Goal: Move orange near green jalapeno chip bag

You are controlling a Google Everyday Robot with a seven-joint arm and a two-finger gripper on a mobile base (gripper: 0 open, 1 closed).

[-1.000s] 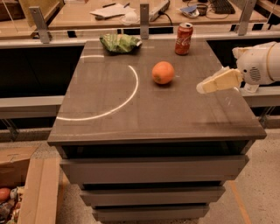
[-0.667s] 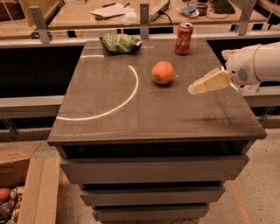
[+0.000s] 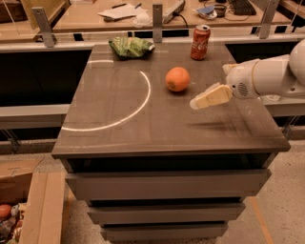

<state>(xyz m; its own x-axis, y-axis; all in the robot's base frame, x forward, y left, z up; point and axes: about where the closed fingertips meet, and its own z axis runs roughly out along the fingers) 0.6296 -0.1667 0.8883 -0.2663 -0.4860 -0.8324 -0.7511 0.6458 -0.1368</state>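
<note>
Currently I have the gripper (image 3: pixel 198 102) hanging low over the right part of the table (image 3: pixel 143 133), with its shadow lying on the surface just below and to the right of it. It points left across the tabletop from the white arm (image 3: pixel 267 76), which reaches in from the right edge of the view. Its tip is near the orange (image 3: pixel 177 79), in front of the fruit and a little to the right, and does not touch it. From this 1 camera I cannot tell whether the claw is apart or together.

The orange sits on the dark tabletop, right of centre, just beside the right end of a white arc (image 3: pixel 138 102) that curves across the surface. The green jalapeno chip bag (image 3: pixel 131 46) lies crumpled and flat at the back edge of the table, left of centre, well apart from the orange. 1 red cola can (image 3: pixel 200 42) stands upright at the back edge, behind the orange and slightly to its right.

Under the tabletop I see 3 drawer fronts (image 3: pixel 164 183). A cardboard box (image 3: pixel 43 209) stands on the floor at the lower left. Behind the table runs a desk (image 3: pixel 86 16) with papers (image 3: pixel 119 12) on it.
</note>
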